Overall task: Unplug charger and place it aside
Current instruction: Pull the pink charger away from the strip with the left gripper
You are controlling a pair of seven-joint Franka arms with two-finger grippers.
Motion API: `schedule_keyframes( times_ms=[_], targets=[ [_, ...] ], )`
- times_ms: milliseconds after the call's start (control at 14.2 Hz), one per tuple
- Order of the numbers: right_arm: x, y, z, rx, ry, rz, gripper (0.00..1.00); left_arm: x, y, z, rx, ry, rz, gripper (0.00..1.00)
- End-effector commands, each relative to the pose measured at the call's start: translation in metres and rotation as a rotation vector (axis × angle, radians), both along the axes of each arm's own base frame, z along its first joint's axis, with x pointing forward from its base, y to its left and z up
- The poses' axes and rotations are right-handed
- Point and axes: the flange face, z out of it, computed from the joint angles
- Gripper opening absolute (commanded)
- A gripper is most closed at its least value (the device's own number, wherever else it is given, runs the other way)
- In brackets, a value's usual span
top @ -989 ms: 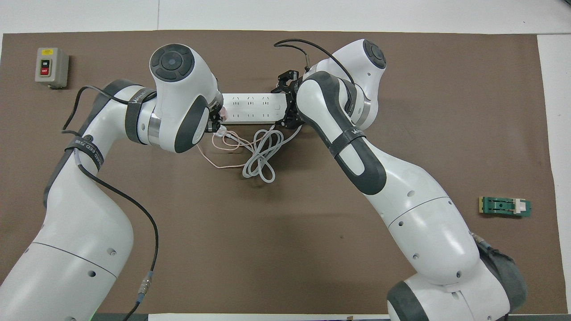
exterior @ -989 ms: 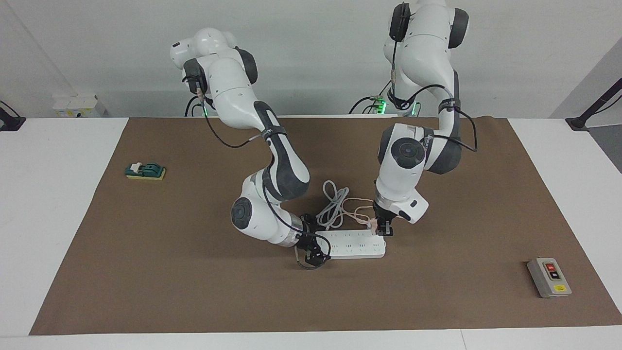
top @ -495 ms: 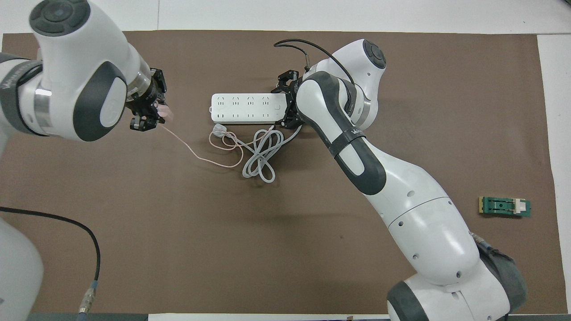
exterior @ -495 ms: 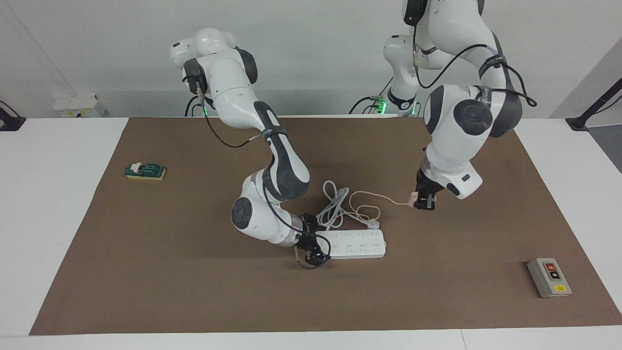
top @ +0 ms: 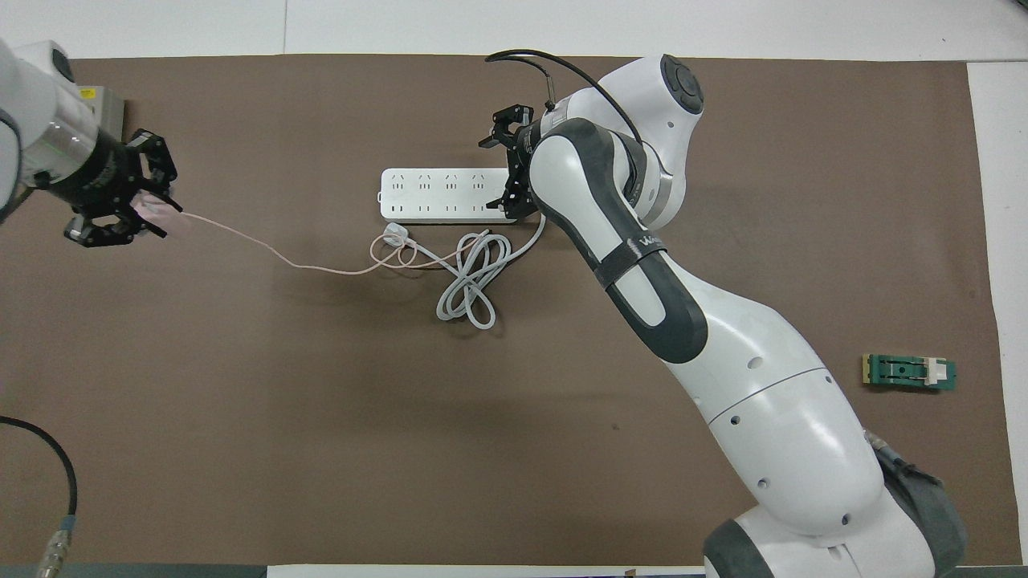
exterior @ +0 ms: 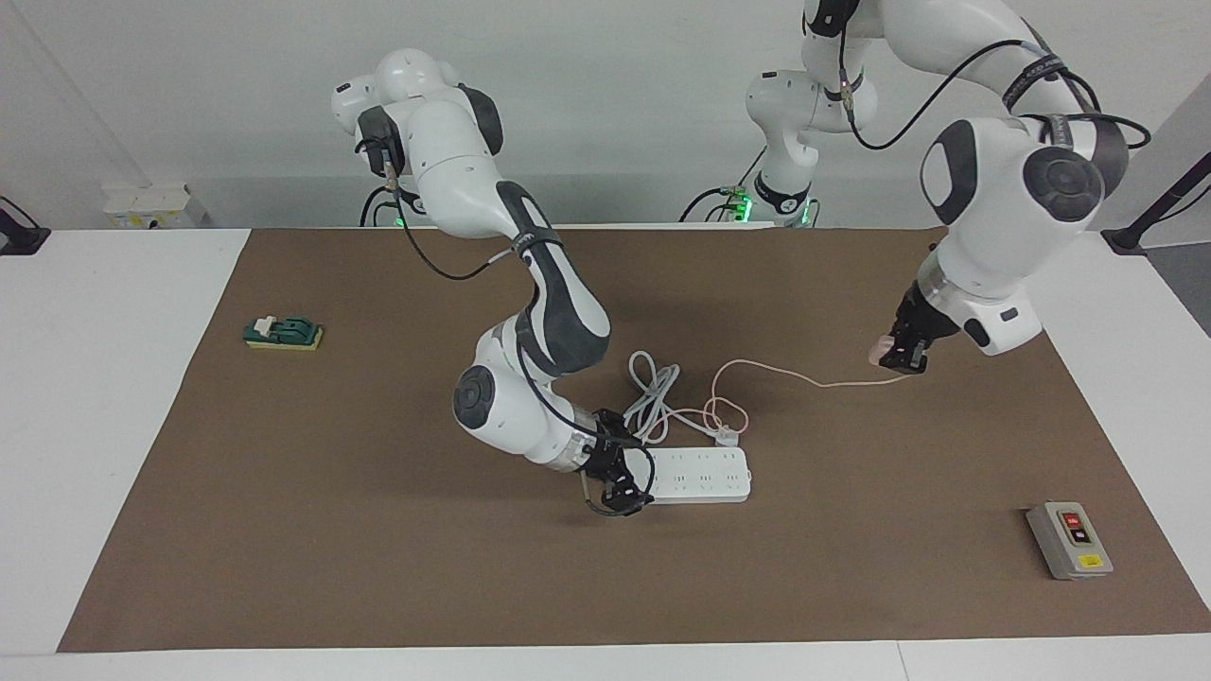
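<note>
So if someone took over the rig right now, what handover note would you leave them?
Left gripper: shut on the charger, raised over the mat toward the left arm's end; its cable trails to the power strip.
Right gripper: at the strip's end toward the right arm; grip unclear.
Done: charger unplugged.
Left: set it down aside, release.

Bright, even light; soft shadows; sharp focus.

The small pale pink cube charger hangs unplugged in the air, its thin pink cable trailing to loops beside the white power strip
</note>
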Motion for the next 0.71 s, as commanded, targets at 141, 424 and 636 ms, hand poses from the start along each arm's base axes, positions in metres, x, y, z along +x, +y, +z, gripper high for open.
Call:
schedule_keyframes(
  times_ms=[141,424,636],
  targets=[
    [-0.007,-0.033,0.058,-0.003,0.028,0.0,1.0,-0.027,0.083,-0.008,-0.063,0.008,-0.196,0.0],
    [-0.015,-0.078,0.116,-0.061,0.028,0.046,1.0,-0.051,0.107,-0.05,-0.063,-0.084,-0.281,0.0],
    [-0.028,-0.12,0.169,-0.145,-0.006,0.111,1.0,-0.053,0.091,-0.054,-0.065,-0.088,-0.322,0.44]
  ],
)
